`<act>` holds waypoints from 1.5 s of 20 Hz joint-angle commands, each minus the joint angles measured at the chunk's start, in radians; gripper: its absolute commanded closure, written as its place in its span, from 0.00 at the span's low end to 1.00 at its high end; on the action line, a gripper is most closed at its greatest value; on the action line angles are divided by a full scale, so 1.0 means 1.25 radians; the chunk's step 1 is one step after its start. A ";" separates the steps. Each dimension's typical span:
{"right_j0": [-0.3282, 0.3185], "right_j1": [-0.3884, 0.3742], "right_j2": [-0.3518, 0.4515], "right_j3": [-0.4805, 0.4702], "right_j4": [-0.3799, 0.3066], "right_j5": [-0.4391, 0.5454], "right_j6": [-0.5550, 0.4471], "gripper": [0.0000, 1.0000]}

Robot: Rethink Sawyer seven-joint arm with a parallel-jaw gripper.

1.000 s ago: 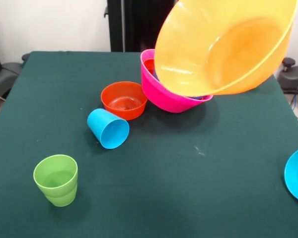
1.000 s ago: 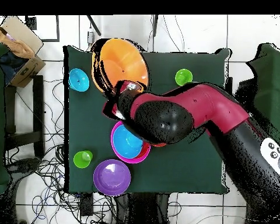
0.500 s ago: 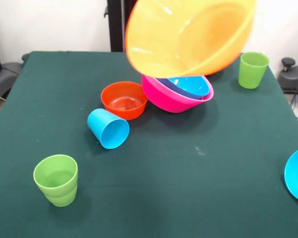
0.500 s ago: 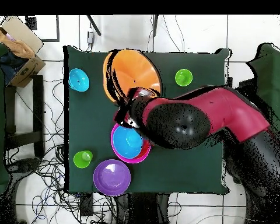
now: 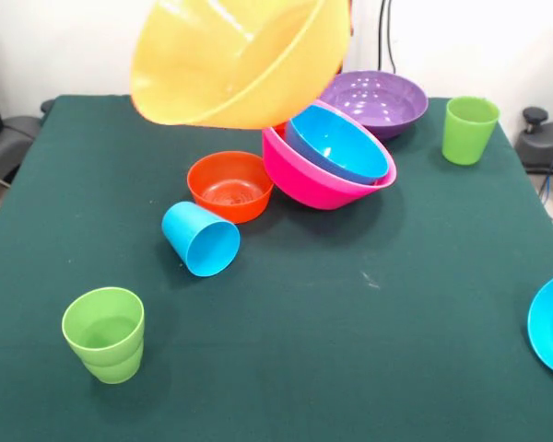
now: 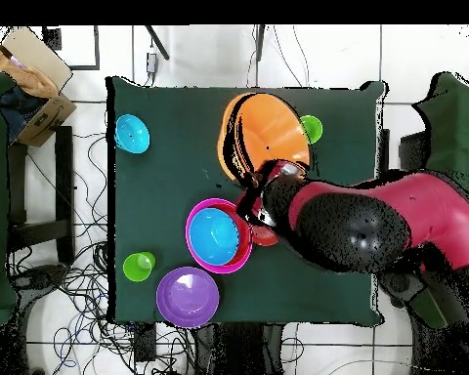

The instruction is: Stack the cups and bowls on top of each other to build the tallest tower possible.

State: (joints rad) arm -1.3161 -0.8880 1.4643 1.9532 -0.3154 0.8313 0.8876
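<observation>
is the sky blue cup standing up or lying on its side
On its side. The sky blue cup lies on the green table with its open mouth facing the front camera, beside the small red-orange bowl.

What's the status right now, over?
Gripper carrying large orange bowl, tilted, airborne. Jaws hidden. Pink bowl holds blue bowl. Blue cup lying sideways.

Arm [image 6: 375,220] extended over table, gripper hidden.

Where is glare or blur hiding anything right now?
Front view: the raised orange bowl is slightly motion-smeared, with bright highlights near its rim; the pink bowl and blue cup are sharp. Overhead view: the arm covers the gripper.
</observation>
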 commanded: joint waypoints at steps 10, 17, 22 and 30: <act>-0.304 -0.205 0.504 0.288 0.063 -0.014 0.225 1.00; -0.373 -0.143 0.594 0.332 0.023 -0.043 0.236 1.00; -0.353 -0.123 0.558 0.362 -0.004 -0.082 0.245 1.00; -0.291 0.111 0.420 0.497 0.115 -0.150 0.269 1.00</act>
State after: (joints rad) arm -1.7494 -0.9686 2.1029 2.3432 -0.2049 0.7699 1.0620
